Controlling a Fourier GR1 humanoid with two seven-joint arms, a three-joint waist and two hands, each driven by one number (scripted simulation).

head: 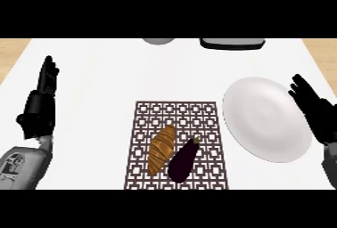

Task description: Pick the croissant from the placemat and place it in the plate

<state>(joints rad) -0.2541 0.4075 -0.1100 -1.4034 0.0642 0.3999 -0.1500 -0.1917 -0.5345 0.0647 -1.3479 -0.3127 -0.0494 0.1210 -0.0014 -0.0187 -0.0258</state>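
Golden-brown striped croissant lay on the patterned brown placemat, touching a dark purple eggplant. Both the right hand and left hand were held spread, empty. The croissant would best be gripped from its left, away from the eggplant, then carried to the white round plate.

Grey object; dark tray; both edge-cut

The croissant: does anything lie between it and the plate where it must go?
Yes. The eggplant lies on the placemat right beside the croissant, on its plate side. The plate is further right, with the right hand open at its far edge.
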